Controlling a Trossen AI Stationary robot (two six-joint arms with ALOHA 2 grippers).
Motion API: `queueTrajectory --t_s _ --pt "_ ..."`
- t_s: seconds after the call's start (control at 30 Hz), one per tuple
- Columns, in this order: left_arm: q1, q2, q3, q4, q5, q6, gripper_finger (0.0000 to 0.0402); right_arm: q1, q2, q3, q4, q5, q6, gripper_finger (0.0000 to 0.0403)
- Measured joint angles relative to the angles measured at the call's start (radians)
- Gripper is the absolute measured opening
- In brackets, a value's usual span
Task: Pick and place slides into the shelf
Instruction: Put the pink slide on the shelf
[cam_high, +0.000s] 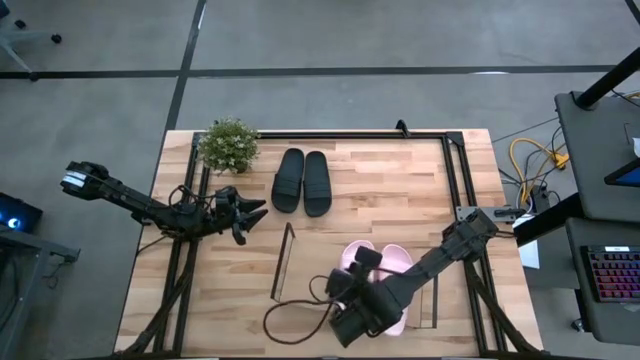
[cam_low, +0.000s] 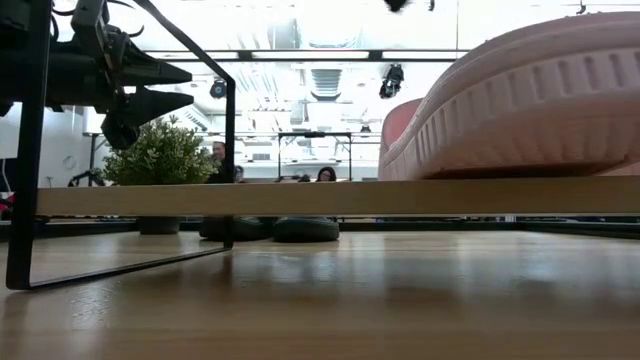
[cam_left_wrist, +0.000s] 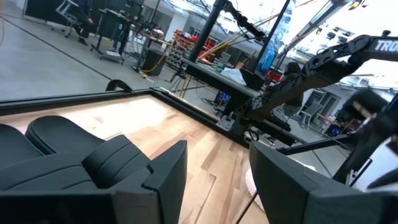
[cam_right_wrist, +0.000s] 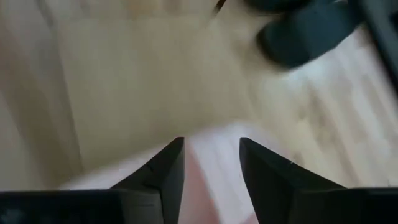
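Observation:
Two pale pink slides (cam_high: 392, 268) lie side by side on the low light-wood shelf board (cam_low: 250, 198), between its dark end frames (cam_high: 283, 262). My right gripper (cam_high: 365, 260) is over the left pink slide's far end and closing. The black pair (cam_high: 302, 182) lies soles down on the tabletop farther back, and also shows in the left wrist view (cam_left_wrist: 56, 155). My left gripper (cam_high: 250, 215) hovers open and empty to the left of the black pair, above the table (cam_low: 185, 86). My right gripper has a pink part of the left slide (cam_right_wrist: 211, 155) below its two part-open fingers, coming from above and slanting toward the far edge. The gripper itself hides which part this is. The slide's sole rests on the shelf board (cam_low: 520, 178).
A small potted plant (cam_high: 229, 145) stands at the far left, close to the black slides. A dark metal frame (cam_high: 330, 134) runs along the table's far and side edges. The right arm's own cable (cam_high: 295, 312) loops in the air from its wrist. People show in the room beyond (cam_low: 218, 152).

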Motion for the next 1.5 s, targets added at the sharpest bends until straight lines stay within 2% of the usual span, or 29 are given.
queueTrajectory --t_s 0.1,0.17,0.37,0.6,0.77,0.93,1.17,1.3,1.5 --pt "0.000 0.000 0.000 0.000 0.001 0.000 0.0160 -0.031 -0.008 0.019 0.028 0.014 0.046 0.0132" --pt "0.000 0.000 0.000 0.000 0.002 0.000 0.0160 -0.063 -0.015 0.015 0.068 -0.038 0.046 0.0123" --pt "0.000 -0.002 0.000 0.001 0.005 0.000 0.0160 -0.163 -0.029 0.018 0.168 -0.237 -0.106 0.0085" --pt "0.000 -0.002 0.001 0.001 0.007 0.000 0.0160 -0.254 -0.036 0.019 0.167 -0.357 -0.204 0.0013" --pt "0.000 -0.002 0.001 0.002 0.007 0.000 0.0160 -0.291 -0.036 0.014 0.174 -0.461 -0.244 0.0009" --pt "0.000 -0.002 0.001 0.001 0.007 0.000 0.0160 -0.307 -0.037 0.003 0.175 -0.495 -0.304 0.0008" --pt "0.000 -0.002 0.001 0.000 0.006 0.000 0.0160 -0.316 -0.026 -0.076 0.170 -0.563 -0.351 0.0008" --pt "0.000 -0.002 0.001 0.000 0.006 0.000 0.0160 -0.320 -0.026 -0.126 0.167 -0.651 -0.382 0.0008" --pt "0.000 -0.002 0.001 0.001 0.006 0.000 0.0160 -0.319 -0.027 -0.202 0.167 -0.684 -0.385 0.0008"
